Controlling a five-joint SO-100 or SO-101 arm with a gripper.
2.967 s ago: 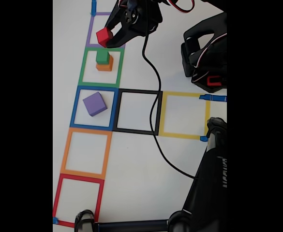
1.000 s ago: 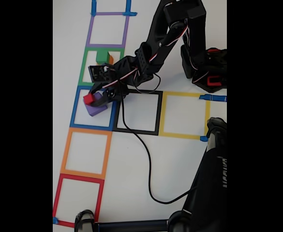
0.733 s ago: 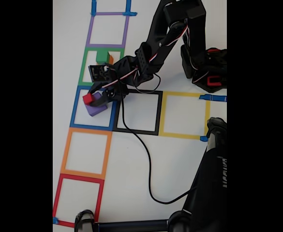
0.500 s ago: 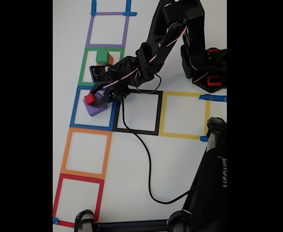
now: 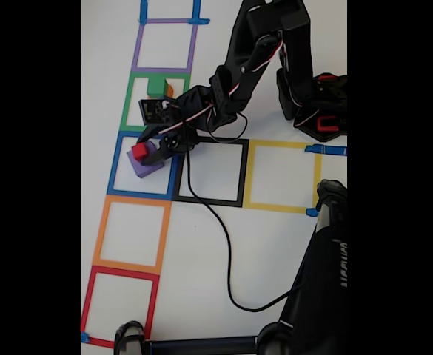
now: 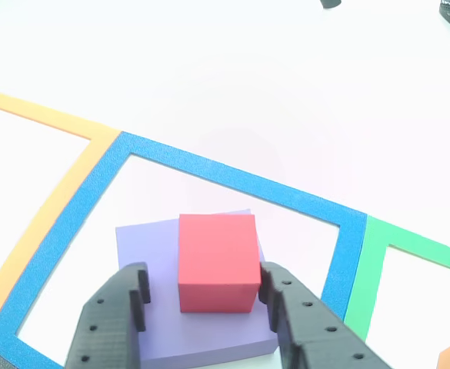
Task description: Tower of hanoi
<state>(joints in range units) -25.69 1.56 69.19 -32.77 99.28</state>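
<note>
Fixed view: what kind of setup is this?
Likely a hobby or lab tabletop rig for a block-stacking game: a white table marked with coloured tape squares, such as the blue square, a small black arm's claw around a red cube sitting on a purple block.

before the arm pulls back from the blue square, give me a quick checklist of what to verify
1. Red cube sits on the purple block: ok.
2. Red cube lies within the purple block's top: ok, though near its far edge.
3. Jaws of the gripper clear of the red cube: ok on its left side, cannot tell on its right.
4. Purple block inside the blue square: ok.
5. Green cube on the orange one away from the jaws: ok.
</note>
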